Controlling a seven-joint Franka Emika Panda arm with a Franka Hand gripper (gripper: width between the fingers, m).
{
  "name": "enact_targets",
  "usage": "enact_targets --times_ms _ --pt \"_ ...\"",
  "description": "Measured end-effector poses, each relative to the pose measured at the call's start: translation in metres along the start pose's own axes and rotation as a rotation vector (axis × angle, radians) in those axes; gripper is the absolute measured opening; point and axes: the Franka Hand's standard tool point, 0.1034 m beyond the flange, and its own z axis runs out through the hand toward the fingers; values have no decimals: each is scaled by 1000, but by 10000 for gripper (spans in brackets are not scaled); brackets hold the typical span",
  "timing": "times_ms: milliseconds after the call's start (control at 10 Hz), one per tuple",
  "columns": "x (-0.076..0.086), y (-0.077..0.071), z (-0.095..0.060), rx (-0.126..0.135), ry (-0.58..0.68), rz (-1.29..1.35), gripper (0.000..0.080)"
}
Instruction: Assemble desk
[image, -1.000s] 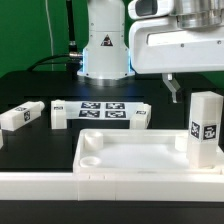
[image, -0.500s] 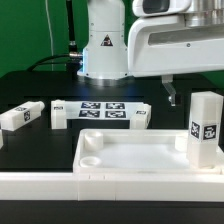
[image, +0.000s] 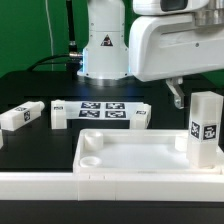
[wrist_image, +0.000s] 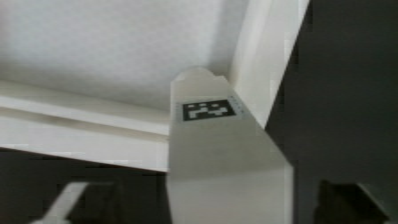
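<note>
1. The black worktop (image: 30, 150) spans the frame and carries everything.
2. The arm (image: 105, 40) rises at upper centre. Its white wrist housing fills the upper right.
3. The desk top (image: 130, 152) lies flat at lower centre, rim upward, just behind the low border wall (image: 60, 185). An empty round socket shows at its left end. The wrist view sees the desk top from above (wrist_image: 107, 50).
4. The marker board (image: 103, 110) lies flat at mid-frame, beyond the desk top.
5. The upright leg (image: 205, 130) stands at the right edge, on the desk top's right end, and appears to be seated in a corner socket. How firmly it sits cannot be told. The wrist view looks down along it (wrist_image: 222, 170), with its tag at the tip.
6. Three legs lie loose and apart from the desk top. The far-left leg (image: 22, 115) and the second leg (image: 60, 113) are at mid-left, and the third leg (image: 140, 117) lies just beside the marker board's right end.
7. The hand (image: 178, 95) hangs at upper right, above and just left of the upright leg. It holds nothing. Only one finger shows, but the hand is wide open.
8. By this judgement, one leg of four is placed and three remain to be fitted.
</note>
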Motion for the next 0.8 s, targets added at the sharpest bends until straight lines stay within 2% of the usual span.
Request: enact_targets --times_ms 100,200,500,700,800 --pt "0 0 0 0 0 0 383" --pt "0 0 0 0 0 0 285" --pt "0 0 0 0 0 15 287" --pt "0 0 0 4 0 168 287" --pt "0 2 0 17 1 257 287"
